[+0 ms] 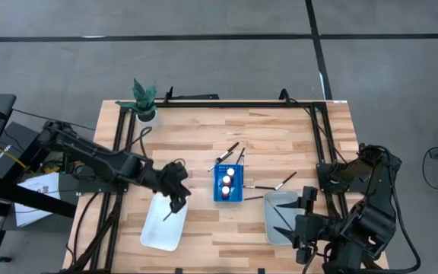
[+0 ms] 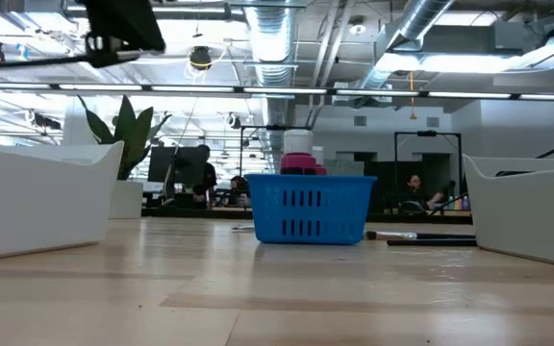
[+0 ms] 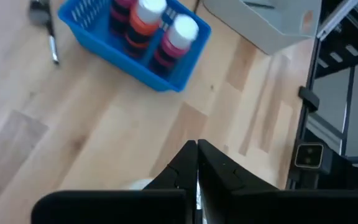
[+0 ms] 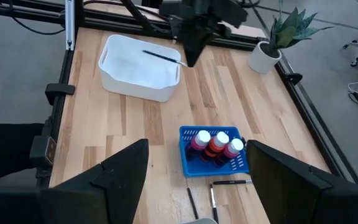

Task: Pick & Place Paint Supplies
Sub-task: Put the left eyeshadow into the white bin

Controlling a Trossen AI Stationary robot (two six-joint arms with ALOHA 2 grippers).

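Pinched shut on a thin brush (image 1: 173, 213), my left gripper (image 1: 178, 204) hovers over the white tray (image 1: 152, 232) lower left, my right gripper (image 1: 304, 221) gapes empty, while bottles (image 1: 227, 181) and loose brushes (image 1: 230, 150) remain mid-frame.

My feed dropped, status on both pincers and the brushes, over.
Left pincer shut on a brush above the white tray. Right pincer open, waiting near the grey tray. Loose brushes around blue rack. Nothing blocking.
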